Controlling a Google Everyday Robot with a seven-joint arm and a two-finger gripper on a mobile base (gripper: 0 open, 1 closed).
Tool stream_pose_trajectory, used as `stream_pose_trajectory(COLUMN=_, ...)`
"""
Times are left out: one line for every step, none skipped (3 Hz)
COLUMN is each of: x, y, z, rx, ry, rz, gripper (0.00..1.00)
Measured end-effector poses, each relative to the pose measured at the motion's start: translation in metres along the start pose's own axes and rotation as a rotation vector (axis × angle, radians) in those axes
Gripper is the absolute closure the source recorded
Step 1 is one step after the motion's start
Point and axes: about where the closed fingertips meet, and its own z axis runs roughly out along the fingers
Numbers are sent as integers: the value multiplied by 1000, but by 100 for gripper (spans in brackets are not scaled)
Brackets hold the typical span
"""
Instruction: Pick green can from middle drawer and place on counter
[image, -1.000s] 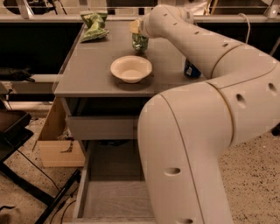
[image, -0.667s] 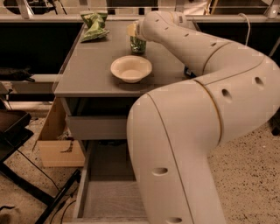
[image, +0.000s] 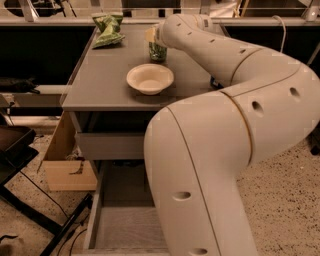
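One green can, one white bowl, one green bag, one counter, one open middle drawer; one gripper, at the can, top centre.

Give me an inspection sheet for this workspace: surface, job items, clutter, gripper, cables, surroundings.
Surface: grey counter, flat, matte.
Job's things: green can upright on the counter's far side; middle drawer pulled open.
Clutter: cream bowl near the counter's middle; green bag at the far-left corner.
Grippers: gripper at the can's top, largely hidden by the arm.
Cables: grey cord behind the arm; thin black cables on the floor.
Surroundings: cardboard box left of the cabinet; speckled floor.
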Motion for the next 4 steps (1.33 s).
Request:
stream_pose_trajectory(x=0, y=0, z=0, rx=0, ry=0, rz=0, gripper=36)
stream_pose_trajectory(x=0, y=0, z=0, rx=0, ry=0, rz=0, gripper=13)
stream_pose_trajectory(x=-19, y=13, z=-14, rx=-44, ry=15, rz=-10, gripper=0)
stream_pose_trajectory(x=-41, y=25, z=-33, rx=-85, ry=28, rz=-28, gripper=0)
